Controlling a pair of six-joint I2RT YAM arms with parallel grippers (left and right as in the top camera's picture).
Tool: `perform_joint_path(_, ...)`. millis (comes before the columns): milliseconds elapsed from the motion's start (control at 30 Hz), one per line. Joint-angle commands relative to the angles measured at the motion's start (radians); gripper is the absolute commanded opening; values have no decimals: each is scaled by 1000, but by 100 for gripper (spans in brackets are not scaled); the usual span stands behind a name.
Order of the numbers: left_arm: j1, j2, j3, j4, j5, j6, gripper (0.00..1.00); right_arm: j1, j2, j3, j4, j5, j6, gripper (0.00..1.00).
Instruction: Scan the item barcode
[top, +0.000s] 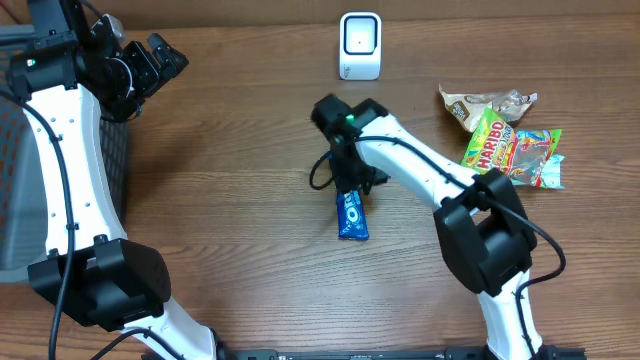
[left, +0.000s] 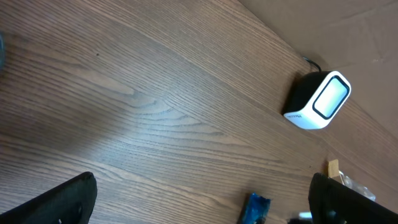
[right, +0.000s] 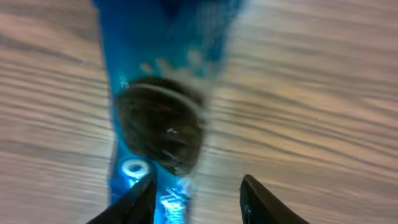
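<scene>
Blue cookie pack (top: 352, 214) lies on the tabletop (top: 230, 150), just under my right hand (right: 198, 202). My fingers (right: 134, 200) are half apart, holding nothing. Next I should grab it and show the scanner (top: 360, 45).

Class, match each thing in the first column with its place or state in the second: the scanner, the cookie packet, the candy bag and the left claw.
Column one
1. white box-shaped barcode scanner
2. blue Oreo cookie packet
3. yellow-green Haribo candy bag
4. left claw

Column two
A. at the right, beside a crumpled brown-and-white wrapper
B. wide open and empty, at the far left
C. standing at the far middle
D. lying flat beneath the right claw

Pairs: 1-C, 2-D, 3-A, 4-B
</scene>
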Motion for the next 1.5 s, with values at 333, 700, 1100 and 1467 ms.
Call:
perform_joint_path(333, -8, 1, 23, 3, -7, -14, 100, 88, -32, 45, 77, 106, 64, 39)
perform_joint_path(700, -8, 1, 23, 3, -7, -14, 100, 98, -32, -74, 102, 109, 60, 43)
perform_joint_path(1100, -8, 1, 23, 3, -7, -14, 100, 100, -34, -51, 65, 54, 21, 40)
perform_joint_path(1467, -8, 1, 23, 3, -7, -14, 100, 130, -31, 36, 9, 53, 4, 40)
